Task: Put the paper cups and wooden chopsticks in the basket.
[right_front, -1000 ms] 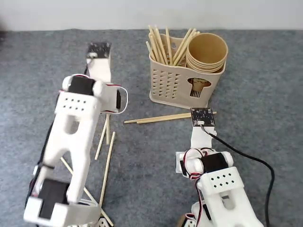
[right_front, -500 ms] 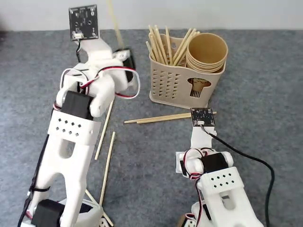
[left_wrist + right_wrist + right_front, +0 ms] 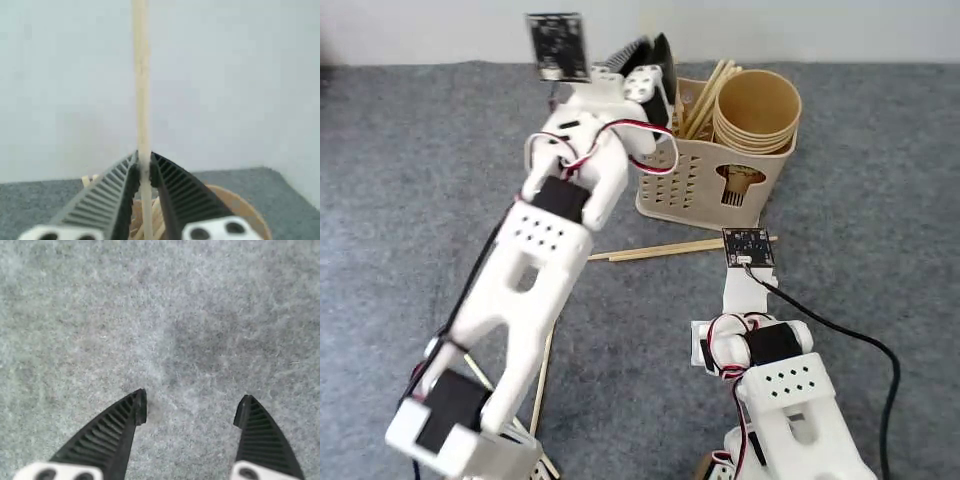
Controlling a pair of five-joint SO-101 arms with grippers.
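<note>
– Right gripper [image 3: 192,407], nearest, at 5 o'clock on the table: jaws spread wide, nothing between them, grey mat [image 3: 165,300] underneath. Enter as idle?
– Entered. Loose items next.
– At 7 o'clock: stray chopsticks [image 3: 546,368] flat on the mat, partly under the left arm [image 3: 535,260]. Count uncertain, at least two. Near centre: a pair of chopsticks [image 3: 660,249] lying flat, just on the near side of the basket [image 3: 705,175], outside it.
– Left gripper?
– Left gripper [image 3: 144,161] is up at 12 o'clock, by the basket's far corner on its 9 o'clock side, above the rim. Jaws are pinched narrow on one chopstick [image 3: 141,75], held upright. Its lower end points toward the basket; I cannot tell whether it is inside yet.
– Basket contents, at 1 o'clock?
– Stack of cups [image 3: 757,105] seated in the 3 o'clock compartment. Bundle of sticks [image 3: 705,88] standing in the 9 o'clock compartment.
– Judgement?
– Cups look done, as far as visible. Chopsticks are well along but unfinished: the one in hand is not yet released, and the centre pair and the 7 o'clock strays are left to fetch.
</note>
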